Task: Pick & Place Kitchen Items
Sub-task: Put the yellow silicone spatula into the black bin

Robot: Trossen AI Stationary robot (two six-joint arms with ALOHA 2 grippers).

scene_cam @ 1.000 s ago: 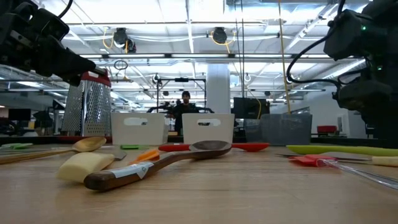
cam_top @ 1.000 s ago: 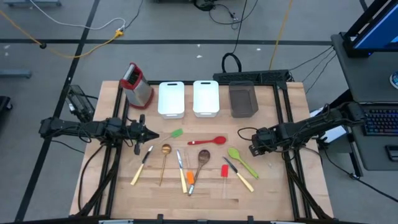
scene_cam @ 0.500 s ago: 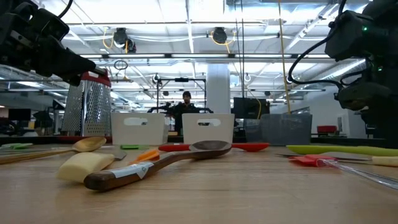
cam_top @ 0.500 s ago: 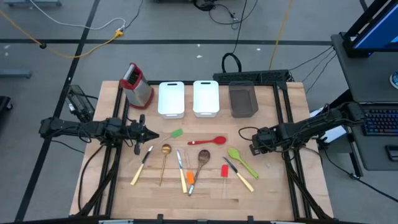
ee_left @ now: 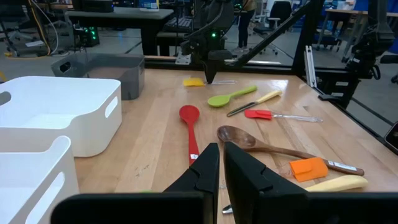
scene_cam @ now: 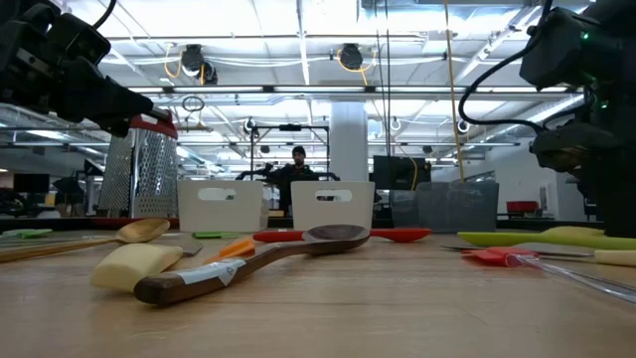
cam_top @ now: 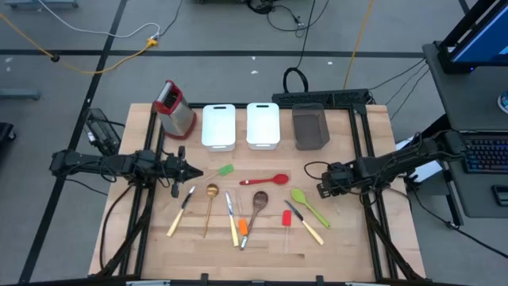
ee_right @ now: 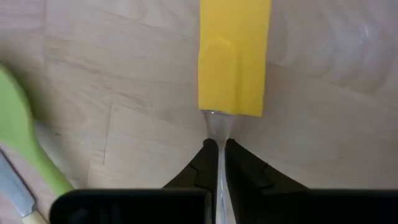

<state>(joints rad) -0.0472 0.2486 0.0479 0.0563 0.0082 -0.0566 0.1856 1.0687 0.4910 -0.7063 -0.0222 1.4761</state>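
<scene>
Kitchen items lie spread on the wooden table: a green spatula [cam_top: 225, 170], a red spoon [cam_top: 266, 180], a gold spoon [cam_top: 210, 202], a wooden spoon [cam_top: 258, 205], a green spoon [cam_top: 305, 202], a red spatula [cam_top: 286, 218] and cream-handled knives [cam_top: 178, 214]. My right gripper [cam_top: 324, 189] points steeply down at the right of the row, shut on a yellow spatula [ee_right: 234, 56] with a clear handle. The gripper hides this spatula in the high view. My left gripper [ee_left: 221, 155] waits shut and level over the table's left side [cam_top: 198, 171], touching nothing. My right gripper pinches the yellow spatula's clear handle [ee_right: 217, 127] between its two fingers, just behind the yellow head. The fingers come from above, pointing steeply down. In the left wrist view the yellow head [ee_left: 194, 81] sits low at the tabletop beside the fingertips; whether it is lifted clear I cannot tell.
Along the far edge stand a red-topped metal grater [cam_top: 175, 107], two white trays [cam_top: 218, 125] [cam_top: 263, 125] and a grey tray [cam_top: 310, 127]. Bare wood lies near the front edge and at the right corner. A person stands far behind the table [scene_cam: 297, 169].
My right gripper's wrist has tipped a little and shows slightly higher in the low view. Everything lying on the table keeps its place.
</scene>
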